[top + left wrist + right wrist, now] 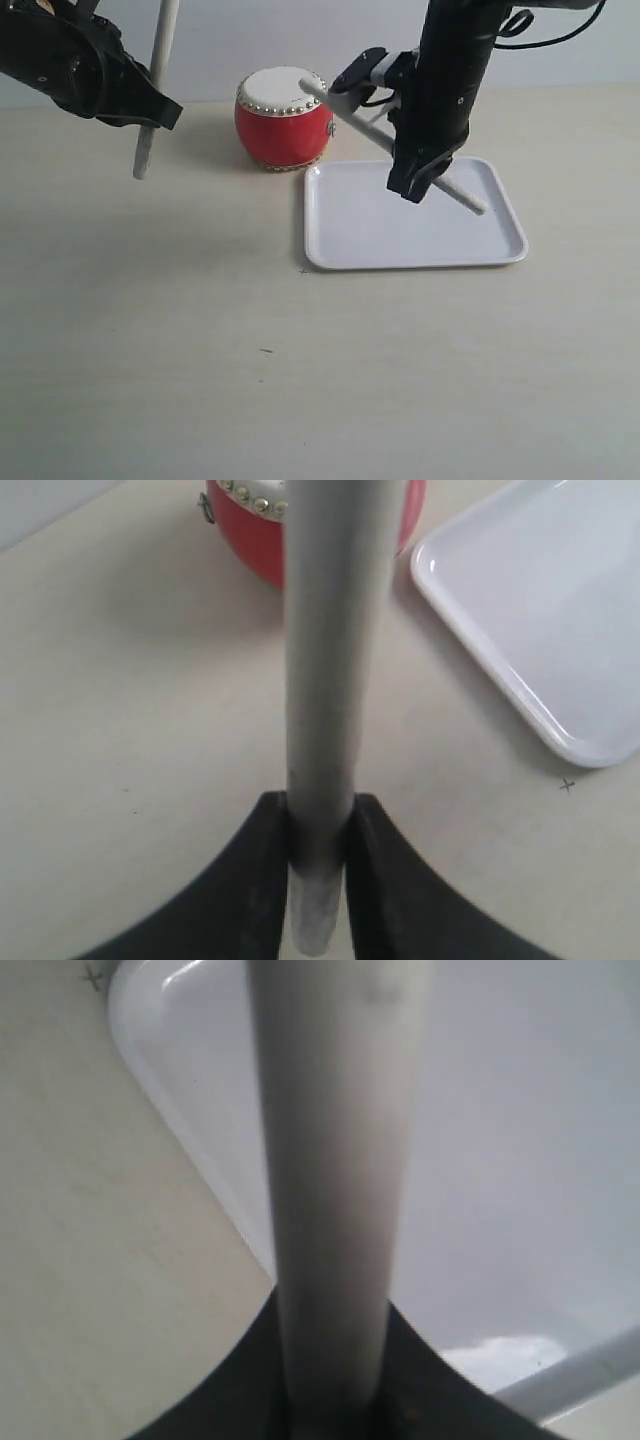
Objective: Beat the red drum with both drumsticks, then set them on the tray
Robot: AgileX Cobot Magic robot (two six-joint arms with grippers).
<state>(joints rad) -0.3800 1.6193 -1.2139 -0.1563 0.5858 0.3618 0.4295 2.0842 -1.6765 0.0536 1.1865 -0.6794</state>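
The red drum [283, 125] stands at the back of the table, just left of the white tray [380, 235]. My left gripper [150, 112] hangs left of the drum, shut on a drumstick [163, 40] that stands almost upright, its lower end above the table. In the left wrist view the fingers [265, 880] clamp that stick [325, 660], with the drum [250, 535] and tray [560, 610] beyond. My right gripper [420, 180] hovers over the tray, shut on the other drumstick [350, 115], which slants with its far end at the drum's right rim. I cannot tell whether it touches. The right wrist view shows this stick [335, 1160] over the tray [520, 1160].
The pale wooden table [200, 350] stretches wide in front of the drum and tray. A white wall runs behind them. The right arm's black body [455, 60] rises above the tray's back edge.
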